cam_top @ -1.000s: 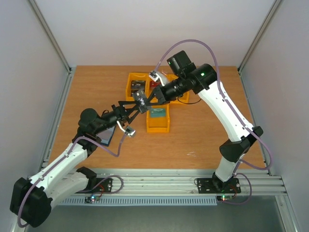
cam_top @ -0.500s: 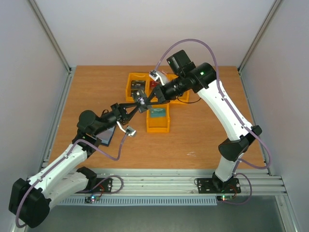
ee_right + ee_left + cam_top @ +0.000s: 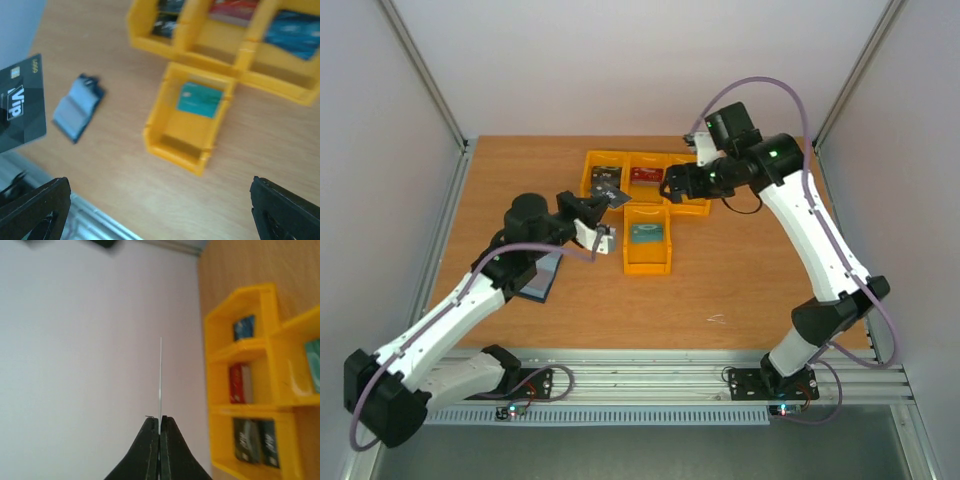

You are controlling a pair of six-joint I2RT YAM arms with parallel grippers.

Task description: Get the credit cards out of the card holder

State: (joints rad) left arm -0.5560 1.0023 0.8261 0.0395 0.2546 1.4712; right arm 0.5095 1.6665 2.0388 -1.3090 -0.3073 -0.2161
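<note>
A dark credit card [image 3: 609,192] with white "VIP" lettering hangs in the air over the left yellow bin, with my left gripper [image 3: 597,201] shut on its edge. The left wrist view shows that card [image 3: 160,382] edge-on, rising from my closed left gripper [image 3: 160,421]. My right gripper [image 3: 672,185] stands wide open and empty above the back bins, apart from the card. From the right wrist, the VIP card [image 3: 21,102] is at the left edge. The card holder [image 3: 78,107] lies open on the table, pale blue inside. My left arm partly covers the card holder [image 3: 543,278].
A cluster of yellow bins [image 3: 625,161] sits at mid-table. The front bin [image 3: 647,264] holds a teal card [image 3: 644,233]; the back bins hold a red card [image 3: 645,175] and dark cards. A rail [image 3: 650,375] runs along the near edge.
My left gripper closed on the VIP card, and my right gripper then let go of it, opened wide and drew back right. The left arm had reached toward the bins for the card.
</note>
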